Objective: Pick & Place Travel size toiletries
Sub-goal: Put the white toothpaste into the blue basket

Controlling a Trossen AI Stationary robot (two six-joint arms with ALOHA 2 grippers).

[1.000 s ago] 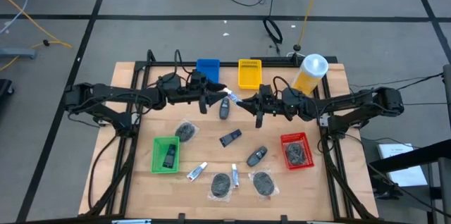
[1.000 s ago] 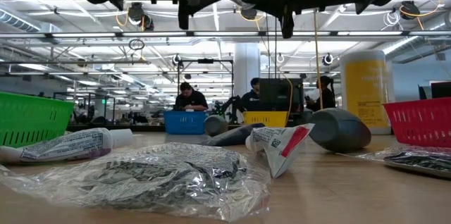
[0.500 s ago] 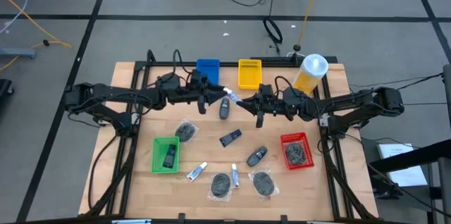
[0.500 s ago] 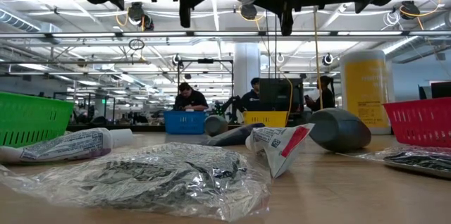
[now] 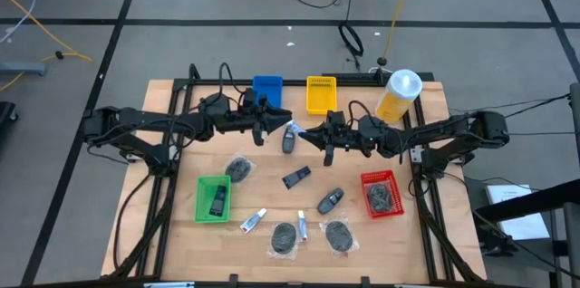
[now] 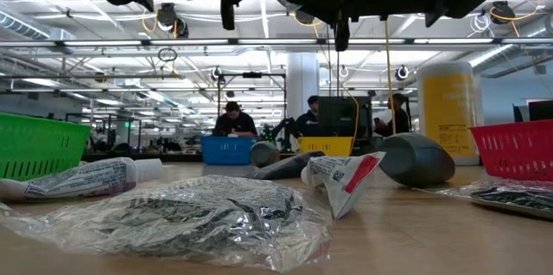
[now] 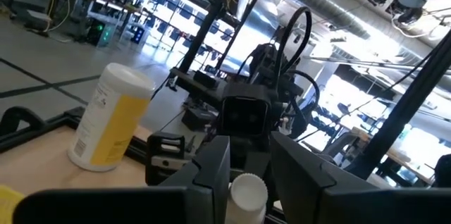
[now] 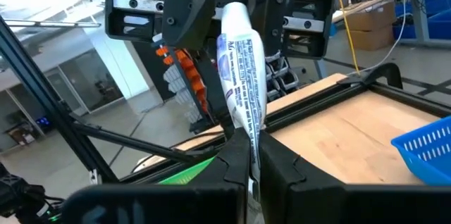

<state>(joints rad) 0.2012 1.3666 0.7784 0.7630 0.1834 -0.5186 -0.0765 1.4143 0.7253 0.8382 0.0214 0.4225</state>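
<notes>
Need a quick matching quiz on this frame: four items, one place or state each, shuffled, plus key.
Items:
1. white tube
2. green bin
3. red bin
4. yellow canister

Places or states:
a. right side, holds a dark bagged item
b. stands upright near the yellow bin
c. in the air, right gripper clamped on its flat end, left gripper at its cap
d. left side, holds one dark item

Pairs: 1-c, 2-d, 3-a, 4-b
</notes>
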